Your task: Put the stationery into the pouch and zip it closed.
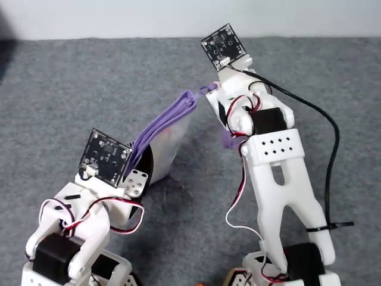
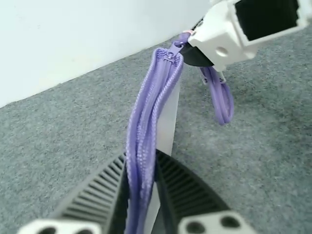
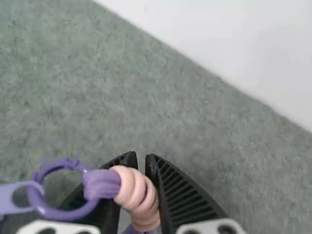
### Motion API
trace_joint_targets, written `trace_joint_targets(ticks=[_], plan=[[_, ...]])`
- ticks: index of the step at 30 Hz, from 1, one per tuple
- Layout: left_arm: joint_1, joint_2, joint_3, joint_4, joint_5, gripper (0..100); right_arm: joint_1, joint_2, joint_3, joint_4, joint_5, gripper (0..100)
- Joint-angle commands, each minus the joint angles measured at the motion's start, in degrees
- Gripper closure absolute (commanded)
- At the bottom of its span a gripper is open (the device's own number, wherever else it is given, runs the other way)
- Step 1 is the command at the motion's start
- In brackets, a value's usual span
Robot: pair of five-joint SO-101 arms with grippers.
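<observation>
Holding pouch (image 1: 169, 140) on edge near centre of high view, along the 7-to-1 o'clock line. Clamping left gripper (image 2: 140, 163) jaws closed on zip tape (image 2: 146, 112) at 7 o'clock; pinching pull (image 3: 131, 190) between right gripper (image 3: 140, 160) jaws at 1 o'clock. Judging as light, soft, floppy: taking hold at tape and pull only, not the likely slick side panel.

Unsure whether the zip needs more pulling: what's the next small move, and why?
Probably open the right end effector to release the pull: the slider sits at the far end of the zipper, whose teeth look closed back to the left end effector gripping the pouch.
</observation>
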Motion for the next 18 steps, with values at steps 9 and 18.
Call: trace_joint_targets(ticks=[9, 18], plan=[[-11.3, -1.2, -4.1, -0.5, 8.2, 80, 11.6, 0.1, -1.6, 15.2, -8.3, 93.4], [-20.2, -1.5, -3.7, -0.3, 8.3, 80, 16.5, 0.2, -1.5, 26.6, -15.0, 70.8]])
